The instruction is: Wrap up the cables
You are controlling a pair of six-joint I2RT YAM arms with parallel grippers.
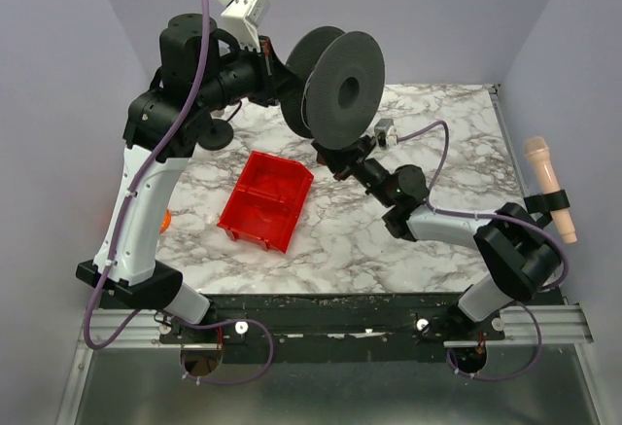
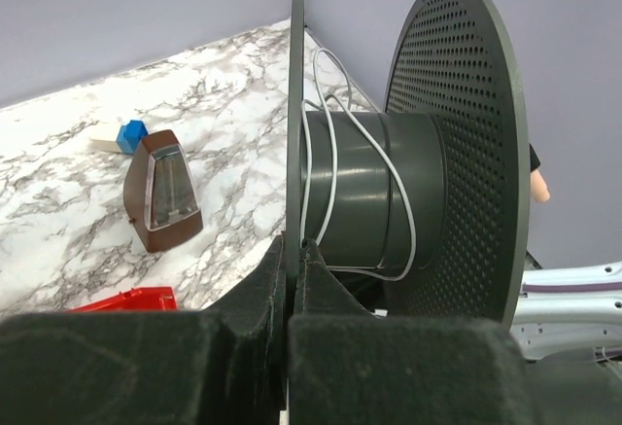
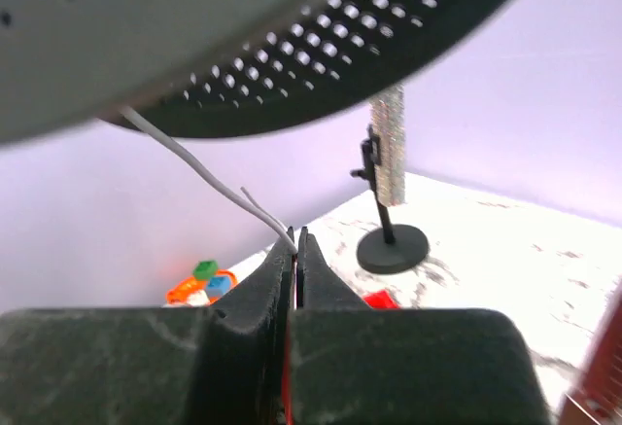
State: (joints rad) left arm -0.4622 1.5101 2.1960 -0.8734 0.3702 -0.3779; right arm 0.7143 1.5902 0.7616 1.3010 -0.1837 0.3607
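Left end effector [image 2: 294, 250] clenched on the rim of the near flange of the black spool [image 2: 384, 196], jaws flat against both faces of the thin disc at the bottom centre of the left wrist view. Holds the spool up off the marble table [image 1: 437, 133], axle roughly level, in the upper middle of the top view.

Right end effector [image 3: 294, 248] clenched as well, pinching the free end of the white cable [image 3: 199, 167] right at its fingertips, just below the perforated flange filling the top of the right wrist view. From that pinch, a slack run of cable up and left to the underside of the spool.

In the left wrist view, a few loose turns of the same cable around the dark hub between the two flanges. One loop sagging towards the perforated far flange, another standing up above the hub.

Red bin [image 1: 264, 199] on the table left of centre in the top view, below the spool in the frame.

Brown case with a clear window [image 2: 162, 192] on the table at the left of the left wrist view. Small blue-and-white item [image 2: 126, 136] just up and left of it.

Black round-based stand [image 3: 392, 240] with a glittery post right of centre in the right wrist view.

Peach microphone-shaped object [image 1: 551, 187] clipped at the right edge of the top view.
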